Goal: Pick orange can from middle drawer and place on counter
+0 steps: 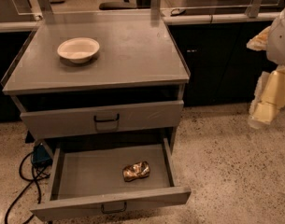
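The orange can [136, 171] is small, coppery and dented. It lies on its side on the floor of the open middle drawer [86, 174], right of centre. The drawer is pulled out towards me, with a dark loop handle [114, 208] on its front. The counter [132, 50] is the flat grey top of the cabinet, edged with low clear panels. My gripper [265, 110] shows as pale cream parts at the right edge, well right of the cabinet, above the floor and apart from the can.
A white round bowl [78, 49] sits on the left part of the counter. The upper drawer [104, 119] is closed. Black cables [25, 181] and a blue box [40, 154] lie on the floor left of the cabinet. Dark cabinets stand behind.
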`<move>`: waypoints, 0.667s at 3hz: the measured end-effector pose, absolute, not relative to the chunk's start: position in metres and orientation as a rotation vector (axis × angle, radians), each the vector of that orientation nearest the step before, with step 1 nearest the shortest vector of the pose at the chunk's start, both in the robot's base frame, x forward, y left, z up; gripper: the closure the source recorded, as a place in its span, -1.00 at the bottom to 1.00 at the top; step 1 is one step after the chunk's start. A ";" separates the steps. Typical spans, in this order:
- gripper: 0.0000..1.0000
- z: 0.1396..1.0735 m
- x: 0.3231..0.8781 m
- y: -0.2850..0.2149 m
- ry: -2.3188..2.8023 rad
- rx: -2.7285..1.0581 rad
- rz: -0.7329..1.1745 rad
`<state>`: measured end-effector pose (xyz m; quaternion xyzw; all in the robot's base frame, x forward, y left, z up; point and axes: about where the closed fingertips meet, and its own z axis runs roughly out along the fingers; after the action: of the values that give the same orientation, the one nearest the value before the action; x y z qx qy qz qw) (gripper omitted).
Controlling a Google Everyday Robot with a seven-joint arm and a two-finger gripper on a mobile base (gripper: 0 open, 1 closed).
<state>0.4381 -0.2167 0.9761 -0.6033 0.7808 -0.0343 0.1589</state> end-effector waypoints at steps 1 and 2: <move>-1.00 0.973 0.442 -0.217 2.219 -1.727 -0.108; -1.00 0.943 0.465 -0.219 2.204 -1.732 -0.140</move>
<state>0.4645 -0.2192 0.9434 -0.6085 0.7743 -0.0492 0.1669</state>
